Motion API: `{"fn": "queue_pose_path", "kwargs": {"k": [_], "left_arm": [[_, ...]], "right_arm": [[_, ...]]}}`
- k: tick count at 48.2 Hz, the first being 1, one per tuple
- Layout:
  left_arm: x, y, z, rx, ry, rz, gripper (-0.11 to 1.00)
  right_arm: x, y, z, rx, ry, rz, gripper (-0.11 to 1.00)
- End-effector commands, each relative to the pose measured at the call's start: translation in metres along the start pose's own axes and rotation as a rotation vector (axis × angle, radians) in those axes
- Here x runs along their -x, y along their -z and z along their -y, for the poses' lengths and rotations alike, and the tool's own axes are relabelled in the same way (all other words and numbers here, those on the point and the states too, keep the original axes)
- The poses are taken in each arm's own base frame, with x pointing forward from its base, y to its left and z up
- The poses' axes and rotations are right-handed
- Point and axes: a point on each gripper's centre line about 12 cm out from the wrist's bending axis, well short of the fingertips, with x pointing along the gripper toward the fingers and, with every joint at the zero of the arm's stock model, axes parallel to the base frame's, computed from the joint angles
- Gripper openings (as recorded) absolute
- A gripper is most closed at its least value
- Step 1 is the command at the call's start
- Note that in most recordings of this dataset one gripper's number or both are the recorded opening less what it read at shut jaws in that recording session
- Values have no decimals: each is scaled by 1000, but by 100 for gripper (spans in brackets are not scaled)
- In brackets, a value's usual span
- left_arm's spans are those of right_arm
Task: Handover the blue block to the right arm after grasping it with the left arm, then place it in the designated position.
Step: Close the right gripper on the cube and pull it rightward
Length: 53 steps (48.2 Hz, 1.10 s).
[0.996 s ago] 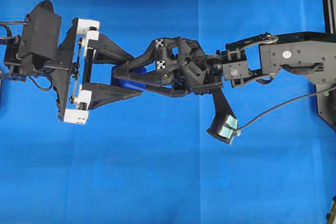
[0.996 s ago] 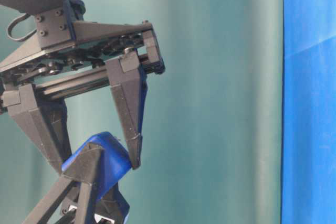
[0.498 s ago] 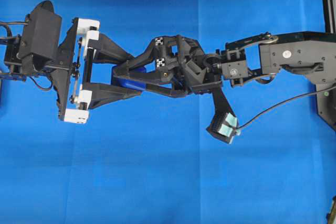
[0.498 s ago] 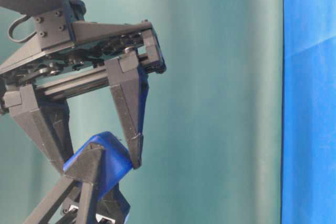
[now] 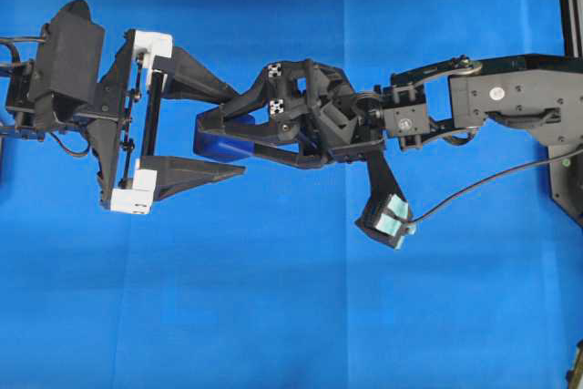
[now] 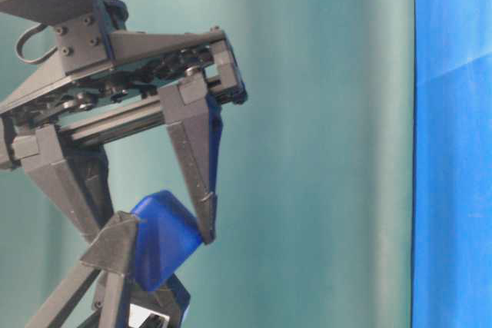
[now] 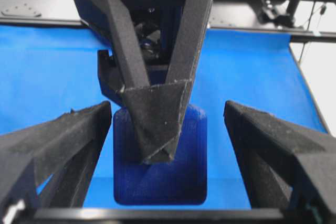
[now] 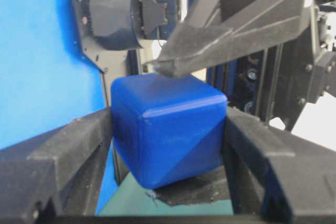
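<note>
Above blue cloth (image 5: 273, 316), right arm (image 5: 214, 129) fingers clamp the blue block (image 5: 214, 143); left arm (image 5: 228, 125) fingers apart, so I withdraw leftward without brushing it.

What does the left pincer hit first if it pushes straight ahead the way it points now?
Probably the blue block, held just ahead between the left pincer's open fingers by the right pincer. The right pincer's fingers reach about as far in, so the order is hard to judge.
</note>
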Motion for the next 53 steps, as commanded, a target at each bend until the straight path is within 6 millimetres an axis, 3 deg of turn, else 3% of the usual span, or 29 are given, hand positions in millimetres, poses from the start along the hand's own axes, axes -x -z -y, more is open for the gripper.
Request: {"fn": "queue_pose_path", "kwargs": {"k": [1, 37, 45, 53], "left_arm": [[4, -11, 0, 3, 1, 37, 93], [18, -9, 0, 8, 1, 43, 93], [17, -9, 0, 6, 1, 43, 93], [16, -10, 0, 6, 1, 45, 93]], "right_arm": [[13, -4, 13, -12, 33, 1, 47], [136, -13, -10, -19, -15, -97, 47], [150, -14, -15, -15, -47, -132, 46], [151, -14, -16, -18, -49, -133, 47]]}}
